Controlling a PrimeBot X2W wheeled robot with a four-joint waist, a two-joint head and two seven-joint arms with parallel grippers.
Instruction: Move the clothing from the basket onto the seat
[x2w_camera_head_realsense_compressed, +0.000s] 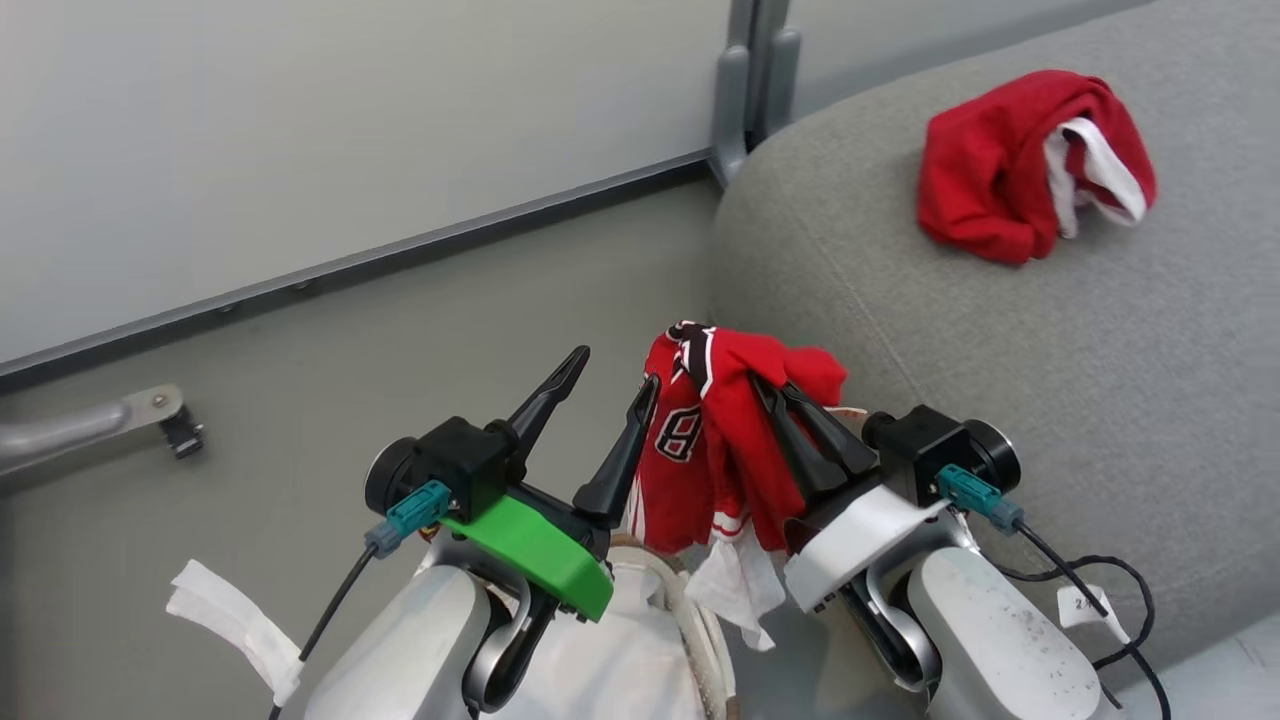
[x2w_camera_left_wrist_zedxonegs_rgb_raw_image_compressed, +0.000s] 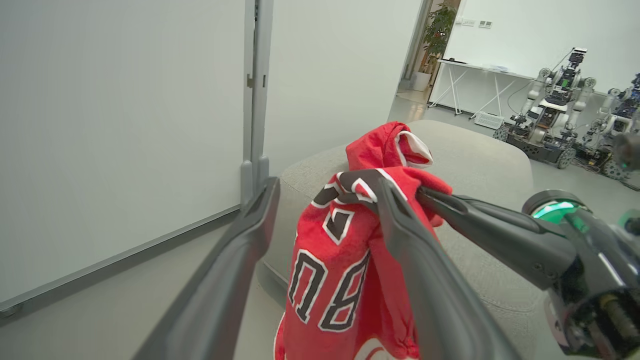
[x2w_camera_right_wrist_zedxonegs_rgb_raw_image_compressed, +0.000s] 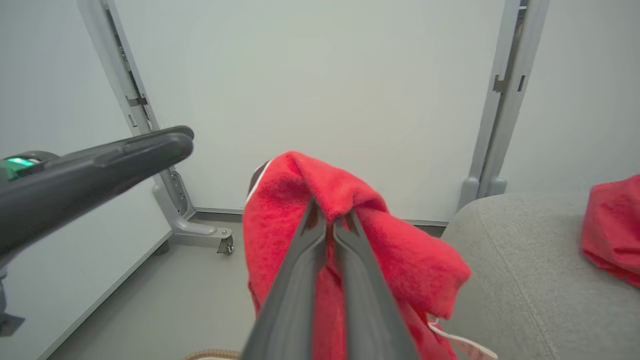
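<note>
A red jersey (x2w_camera_head_realsense_compressed: 700, 440) with black-and-white lettering hangs above the basket, my right gripper (x2w_camera_head_realsense_compressed: 775, 385) shut on its top fold. The pinch shows closely in the right wrist view, fingers (x2w_camera_right_wrist_zedxonegs_rgb_raw_image_compressed: 300, 270) together on the red jersey (x2w_camera_right_wrist_zedxonegs_rgb_raw_image_compressed: 360, 250). My left gripper (x2w_camera_head_realsense_compressed: 615, 372) stands open just left of it, its right finger against the cloth; the jersey (x2w_camera_left_wrist_zedxonegs_rgb_raw_image_compressed: 340, 280) hangs just right of those fingers (x2w_camera_left_wrist_zedxonegs_rgb_raw_image_compressed: 240, 250). A second red garment (x2w_camera_head_realsense_compressed: 1010, 160) with white trim lies crumpled on the grey seat (x2w_camera_head_realsense_compressed: 1000, 350). The basket's brown rim (x2w_camera_head_realsense_compressed: 690, 600) and white liner (x2w_camera_head_realsense_compressed: 640, 640) peek out between my forearms.
White partition panels with a grey post (x2w_camera_head_realsense_compressed: 745, 90) stand behind the seat's left end. A metal foot with a caster (x2w_camera_head_realsense_compressed: 150, 415) lies on the grey floor to the left. Other robots (x2w_camera_left_wrist_zedxonegs_rgb_raw_image_compressed: 550, 115) and a table (x2w_camera_left_wrist_zedxonegs_rgb_raw_image_compressed: 475, 75) stand far beyond the seat.
</note>
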